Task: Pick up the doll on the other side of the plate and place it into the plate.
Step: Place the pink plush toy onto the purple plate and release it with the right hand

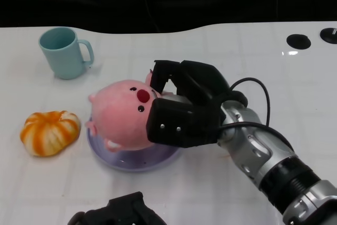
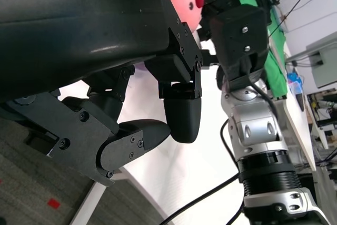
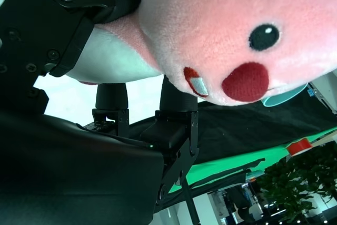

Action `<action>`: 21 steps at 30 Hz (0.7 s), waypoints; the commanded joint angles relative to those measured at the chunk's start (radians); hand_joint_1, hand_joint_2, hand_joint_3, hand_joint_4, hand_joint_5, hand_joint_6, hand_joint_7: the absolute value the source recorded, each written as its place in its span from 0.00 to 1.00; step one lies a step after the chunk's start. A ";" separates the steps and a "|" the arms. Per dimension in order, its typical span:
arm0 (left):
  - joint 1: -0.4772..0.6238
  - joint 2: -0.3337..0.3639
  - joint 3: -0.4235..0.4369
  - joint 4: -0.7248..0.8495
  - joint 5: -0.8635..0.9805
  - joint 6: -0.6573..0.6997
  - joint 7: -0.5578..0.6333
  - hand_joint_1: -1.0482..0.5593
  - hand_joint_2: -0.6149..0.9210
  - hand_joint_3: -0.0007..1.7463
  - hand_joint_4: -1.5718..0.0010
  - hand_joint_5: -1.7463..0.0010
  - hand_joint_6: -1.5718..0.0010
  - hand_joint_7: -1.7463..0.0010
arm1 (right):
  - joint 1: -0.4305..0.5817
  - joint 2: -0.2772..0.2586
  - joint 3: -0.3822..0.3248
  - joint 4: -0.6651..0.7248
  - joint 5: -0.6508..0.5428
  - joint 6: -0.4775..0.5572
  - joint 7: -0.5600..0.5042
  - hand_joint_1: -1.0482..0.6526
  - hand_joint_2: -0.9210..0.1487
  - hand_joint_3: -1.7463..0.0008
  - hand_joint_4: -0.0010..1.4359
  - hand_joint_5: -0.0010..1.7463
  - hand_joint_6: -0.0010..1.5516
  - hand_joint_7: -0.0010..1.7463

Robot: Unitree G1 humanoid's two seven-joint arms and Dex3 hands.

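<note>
At the far left of the head view a teal mug (image 1: 63,52) stands upright, and nearer the robot lies an orange pumpkin toy (image 1: 50,133), just beside the plate (image 1: 118,163) but apart from it. Neither has any part in the job.

The pink doll (image 1: 126,113) now sits over the plate, covering most of it, so only the plate's near rim shows. Whether its full weight is down on the plate I cannot tell, since the underside is hidden. The right hand (image 1: 185,106) grips the doll from the right side: fingers (image 1: 164,71) curl over its far side and the black palm block presses against its near flank. The right wrist view confirms the hold, with the doll's face close up and black fingers (image 3: 113,96) against the plush.

So the placing step looks nearly finished (the carry seems done). The next move calls for spreading the right fingers and drawing the hand back to the right without dragging the soft doll off the plate.

At the lower edge, the left hand (image 1: 118,212) hovers well above the table with fingers curled in, holding nothing, as the left wrist view also shows.
</note>
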State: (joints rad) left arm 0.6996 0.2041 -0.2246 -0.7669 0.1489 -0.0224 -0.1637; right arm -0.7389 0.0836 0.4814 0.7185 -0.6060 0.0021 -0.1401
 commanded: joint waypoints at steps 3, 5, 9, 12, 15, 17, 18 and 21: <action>0.001 0.015 -0.012 0.009 0.046 -0.066 0.010 0.48 0.82 0.47 0.50 0.07 0.48 0.31 | -0.048 0.044 -0.014 0.011 0.019 0.094 0.030 0.46 0.07 0.86 0.36 0.71 0.45 0.14; 0.000 0.018 -0.015 0.008 0.057 -0.064 0.013 0.48 0.82 0.46 0.50 0.07 0.48 0.32 | -0.041 0.042 -0.008 -0.002 0.025 0.101 0.059 0.42 0.02 0.89 0.24 0.45 0.35 0.04; 0.002 0.028 -0.016 0.008 0.072 -0.072 0.014 0.49 0.82 0.47 0.51 0.07 0.48 0.31 | -0.023 0.039 0.005 -0.048 0.018 0.128 0.102 0.30 0.00 0.83 0.04 0.24 0.13 0.00; -0.002 0.030 -0.017 0.009 0.074 -0.075 0.017 0.49 0.81 0.47 0.51 0.06 0.48 0.32 | -0.013 0.043 0.014 -0.094 0.012 0.180 0.139 0.27 0.00 0.80 0.00 0.16 0.06 0.00; -0.006 0.031 -0.016 0.011 0.069 -0.074 0.022 0.49 0.80 0.48 0.50 0.06 0.48 0.33 | -0.014 0.048 0.024 -0.116 0.005 0.228 0.163 0.25 0.00 0.79 0.00 0.11 0.04 0.00; -0.006 0.031 -0.016 0.011 0.064 -0.073 0.024 0.49 0.80 0.49 0.50 0.07 0.48 0.33 | -0.014 0.048 0.030 -0.133 0.005 0.258 0.183 0.24 0.00 0.79 0.00 0.10 0.03 0.00; -0.007 0.032 -0.016 0.011 0.065 -0.070 0.024 0.49 0.79 0.49 0.50 0.07 0.48 0.34 | -0.013 0.047 0.032 -0.142 0.006 0.269 0.192 0.23 0.00 0.79 0.00 0.09 0.02 0.00; -0.011 0.031 -0.018 0.011 0.069 -0.059 0.025 0.49 0.78 0.50 0.50 0.08 0.48 0.34 | -0.008 0.028 0.043 -0.174 0.004 0.280 0.220 0.22 0.00 0.79 0.00 0.09 0.02 0.00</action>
State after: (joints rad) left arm 0.6803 0.2216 -0.2250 -0.7502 0.1545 -0.0458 -0.1444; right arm -0.7503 0.1272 0.5230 0.5710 -0.5991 0.2738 0.0640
